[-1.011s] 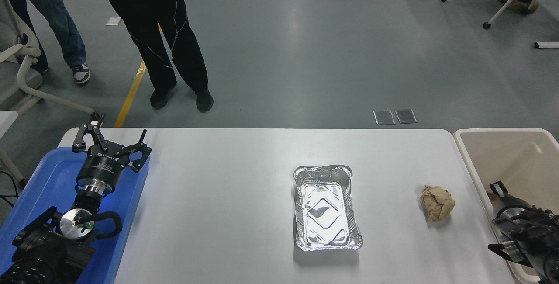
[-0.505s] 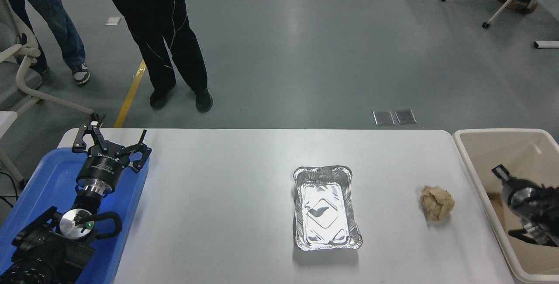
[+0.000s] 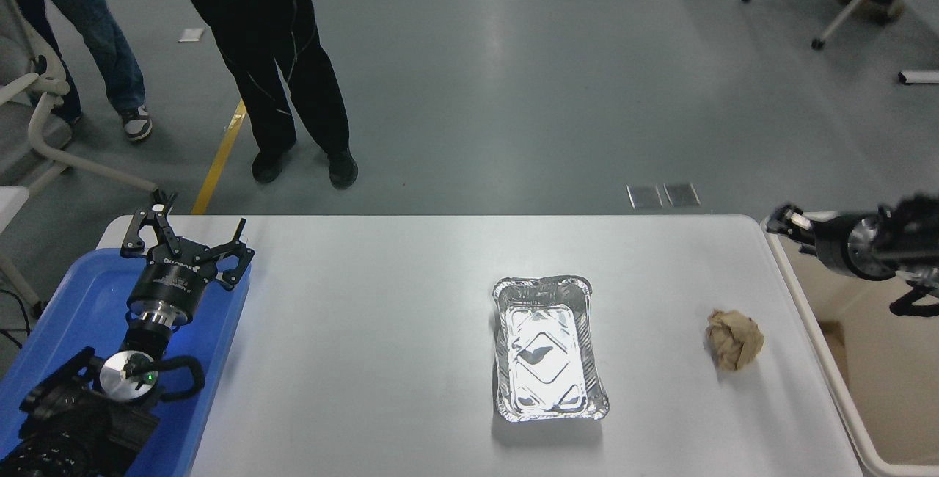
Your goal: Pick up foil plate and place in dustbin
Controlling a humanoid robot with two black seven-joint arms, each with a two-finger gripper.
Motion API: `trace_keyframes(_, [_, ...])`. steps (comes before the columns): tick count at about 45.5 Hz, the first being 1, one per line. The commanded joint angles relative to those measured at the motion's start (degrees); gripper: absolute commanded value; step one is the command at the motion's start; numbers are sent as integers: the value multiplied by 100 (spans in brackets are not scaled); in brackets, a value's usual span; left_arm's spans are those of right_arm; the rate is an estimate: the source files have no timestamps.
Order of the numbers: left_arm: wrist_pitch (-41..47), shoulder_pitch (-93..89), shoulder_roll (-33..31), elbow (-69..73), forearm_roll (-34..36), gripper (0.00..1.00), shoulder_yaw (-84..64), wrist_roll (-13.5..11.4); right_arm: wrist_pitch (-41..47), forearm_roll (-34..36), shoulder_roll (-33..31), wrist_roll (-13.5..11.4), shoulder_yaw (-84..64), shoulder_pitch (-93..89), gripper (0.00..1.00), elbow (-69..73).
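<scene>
on the head view i see my right claw (image 3: 788,221) blurred over the table's (image 3: 381,359) far right corner, above the rim of the dustbin (image 3: 821,359) that sits against the table's right edge; i cannot tell how its fingers stand. my left claw (image 3: 183,241) is parked released over the blue tray (image 3: 73,301) at the left edge. the foil plate (image 3: 549,348) lies flat right of the table's middle, toward the near edge, a crumpled paper ball (image 3: 734,340) between it and the dustbin. a person's legs (image 3: 286,88) stand beyond the far edge.
</scene>
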Motion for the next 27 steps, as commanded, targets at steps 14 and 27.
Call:
trace_keyframes(14, [0,0,1,1,0,99,2,-9,1779,-13,138,0,-1495,3273,100,2205])
trace_keyframes(27, [0,9,10,1,0,99,2,0,4233,-21,50,-96,-1486,5067,100,2205])
